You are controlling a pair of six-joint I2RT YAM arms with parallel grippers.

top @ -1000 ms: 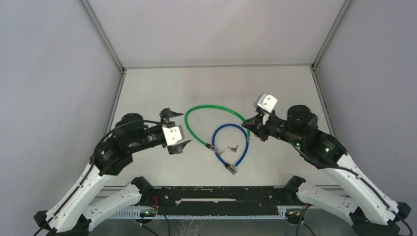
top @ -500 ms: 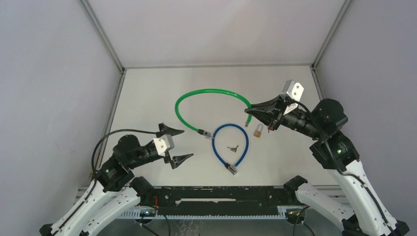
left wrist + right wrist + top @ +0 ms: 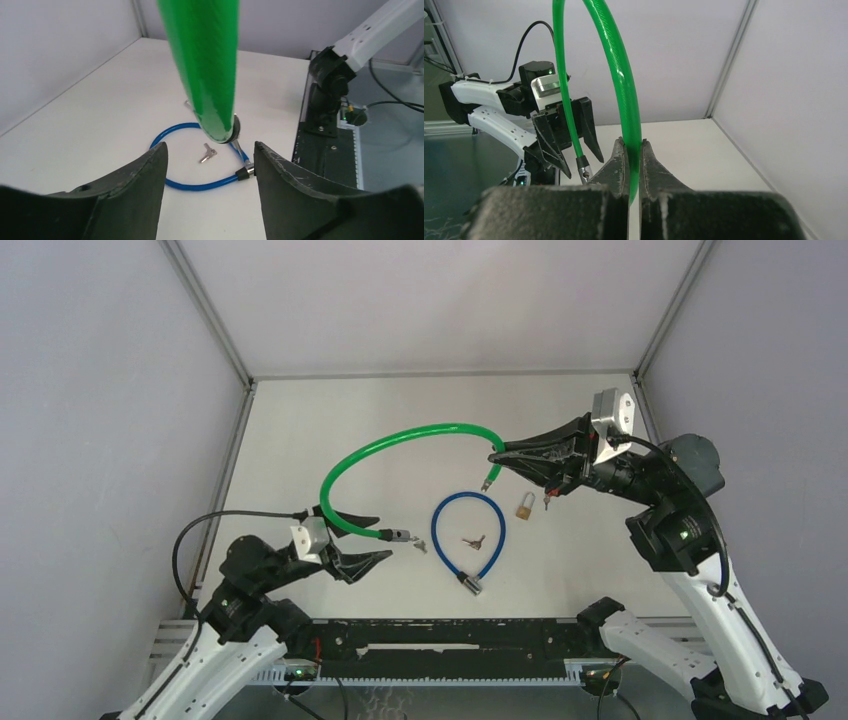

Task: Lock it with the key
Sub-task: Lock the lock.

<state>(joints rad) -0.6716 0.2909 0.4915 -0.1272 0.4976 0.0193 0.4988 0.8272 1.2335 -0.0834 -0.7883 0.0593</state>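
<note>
A green cable lock [image 3: 400, 436] arches above the table. My right gripper [image 3: 498, 452] is shut on it near one end, with the cable pinched between the fingers in the right wrist view [image 3: 631, 145]. The cable's other end, with its metal tip [image 3: 398, 535], hangs between the open fingers of my left gripper [image 3: 368, 540]; I cannot tell if it touches them. In the left wrist view the green cable [image 3: 205, 65] comes down between the spread fingers. A small silver key [image 3: 473, 540] lies inside a blue cable lock [image 3: 465, 500] on the table. A brass padlock [image 3: 524, 505] lies beside the blue cable lock.
The blue cable [image 3: 200, 186] and the key [image 3: 209, 152] lie on the white table below my left gripper. The black rail [image 3: 440, 635] and arm bases run along the near edge. Grey walls enclose the table on three sides.
My right gripper has lifted the green cable up. My left arm has drawn back toward the near left, and its open fingers now straddle the cable's free end.
</note>
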